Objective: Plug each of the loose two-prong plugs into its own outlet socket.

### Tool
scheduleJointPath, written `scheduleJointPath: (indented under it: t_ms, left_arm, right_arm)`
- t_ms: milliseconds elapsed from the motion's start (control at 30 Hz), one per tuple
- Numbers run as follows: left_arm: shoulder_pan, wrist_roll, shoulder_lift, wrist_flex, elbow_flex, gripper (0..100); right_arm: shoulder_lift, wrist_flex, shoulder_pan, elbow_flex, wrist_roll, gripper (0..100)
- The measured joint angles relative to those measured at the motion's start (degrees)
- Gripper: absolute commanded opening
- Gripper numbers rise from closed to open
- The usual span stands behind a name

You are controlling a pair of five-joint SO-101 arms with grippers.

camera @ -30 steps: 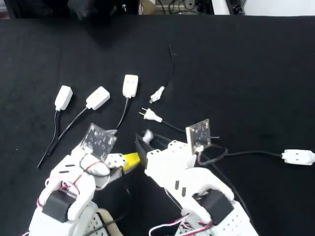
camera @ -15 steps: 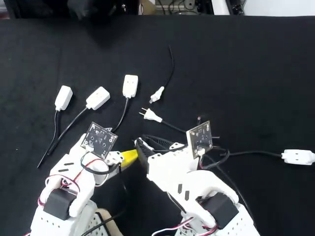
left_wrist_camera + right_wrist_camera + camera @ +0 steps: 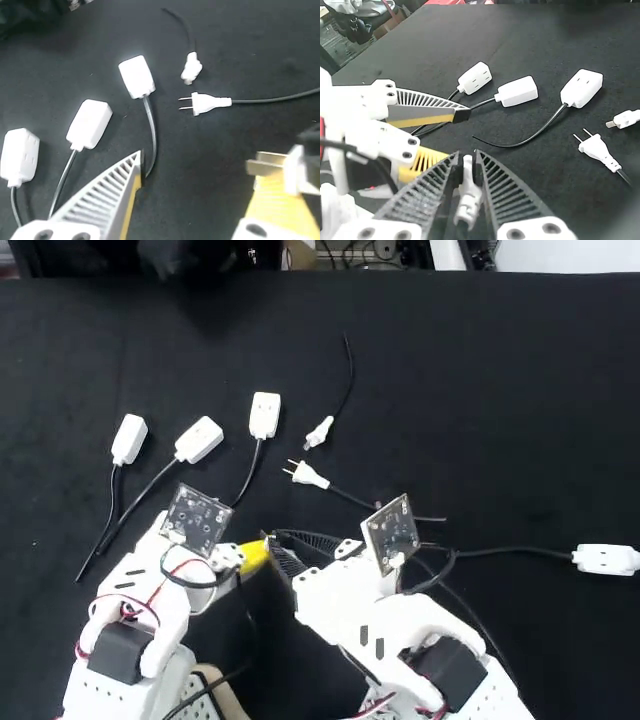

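High view looks down on a black table (image 3: 520,380) where three white rectangular outlet sockets lie in a row on the left part, each on a black cable: the far-left socket (image 3: 128,438), the middle socket (image 3: 198,439) and the third socket (image 3: 264,414). A fourth white socket (image 3: 607,559) lies well apart from them, at the right edge. Near the third socket lie two loose plugs. One is a small white plug (image 3: 318,431) on a thin black cable. The other, nearer to the arms, is a white two-prong plug (image 3: 305,474) with its metal prongs pointing to the side of the sockets, and it touches none of them. Both arms stand at the near edge of the table with their grippers close together. In the right wrist view the right gripper (image 3: 466,156) has its dark ribbed fingers (image 3: 505,189) drawn narrow onto one more white plug, the held plug (image 3: 464,195), which is clamped upright between them. In the left wrist view the left gripper (image 3: 200,172) is spread wide and holds nothing, with one pale ribbed finger on one side and one yellow finger on the other. The three sockets in the row and the two loose plugs lie on the table beyond it.
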Motion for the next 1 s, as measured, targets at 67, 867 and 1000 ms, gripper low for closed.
scheduleJointPath:
  t_ms: [67, 867, 1000]
  left_arm:
    - [-1.1, 0.4, 0.0, 0.0, 0.0, 34]
    - [-8.4, -8.8, -0.3, 11.1, -1.1, 34]
    - [-18.0, -17.3, -0.4, 12.1, 0.4, 34]
  right_arm:
    - [0.0, 0.0, 0.0, 0.0, 0.0, 1.1]
    - [12.0, -16.4, 18.7, 13.0, 7.1, 1.1]
    - [16.2, -16.7, 21.3, 13.0, 7.1, 1.1]
